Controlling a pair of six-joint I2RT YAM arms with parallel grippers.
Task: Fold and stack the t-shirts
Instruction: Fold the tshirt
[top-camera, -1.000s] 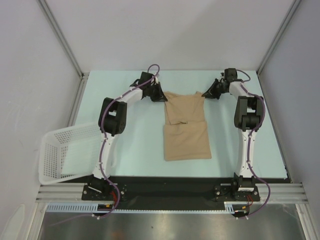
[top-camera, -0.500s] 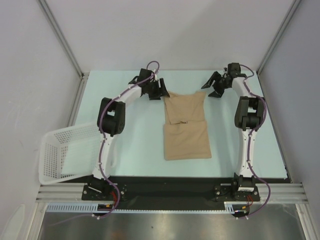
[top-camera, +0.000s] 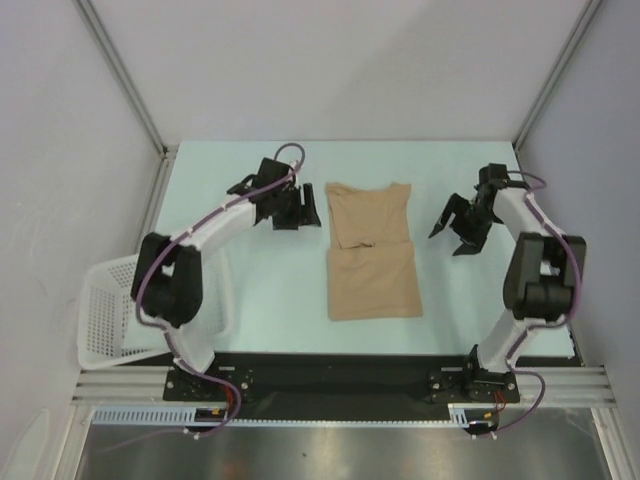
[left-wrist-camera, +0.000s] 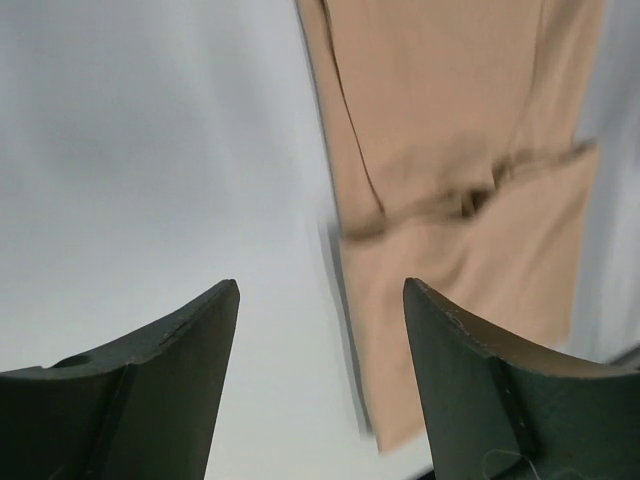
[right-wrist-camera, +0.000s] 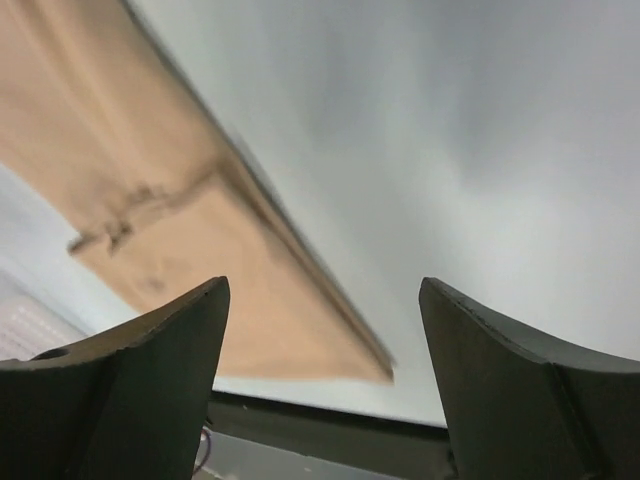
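One t-shirt part-folded at the middle of the table, with neither gripper holding it.

Sleeves and sides are turned in, so the tan cloth lies flat as a narrow upright strip. A crosswise seam of layers sits about halfway down, and its far edge is slightly rumpled. The left gripper hangs over the table's left-centre and the right gripper over its right-centre. Each stands just off a long edge of the strip with its fingers spread wide and nothing between them. A white basket sits tilted at the table's near left corner. By my reading the lengthwise folds are done. What seems left is a final fold across to make a compact square, then stacking. No second shirt is in view.
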